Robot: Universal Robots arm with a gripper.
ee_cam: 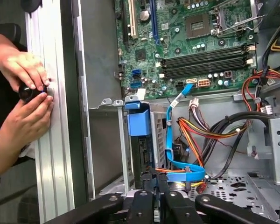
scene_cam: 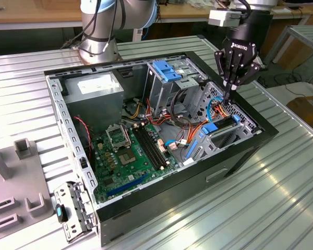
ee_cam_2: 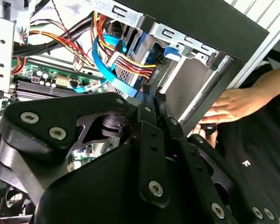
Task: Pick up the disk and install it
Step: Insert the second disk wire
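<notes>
Hovering over the drive-bay corner of the open computer case [scene_cam: 261, 133], the end effector [scene_cam: 233, 86] points down at a slant with its fingers drawn together to a tip; in both wrist views the fingers [ee_cam_2: 151, 116] meet with no gap and nothing is pinched between them. The fingertips sit just above the orange and blue cables [scene_cam: 219, 107] at the bay.

The disk [ee_cam: 144, 154] stands on edge in the lower drive bay, directly under the fingertips in the first wrist view, with a blue plastic rail [ee_cam: 139, 122] at its end and a light-blue flat cable [ee_cam: 170, 140] looping beside it. In the exterior view it shows as a blue tab [scene_cam: 211, 126] at the bay; whether it is fully seated I cannot tell.

The case lies on its side on the ribbed metal counter [scene_cam: 281, 198], motherboard [scene_cam: 133, 151] exposed, grey power-supply box [scene_cam: 96, 88] at the far corner, tall metal cage with a blue handle [scene_cam: 167, 70] near the middle.

A person's two hands [ee_cam: 23, 93] rest on the counter just outside the case wall, holding a small black round object [ee_cam: 30, 91].
</notes>
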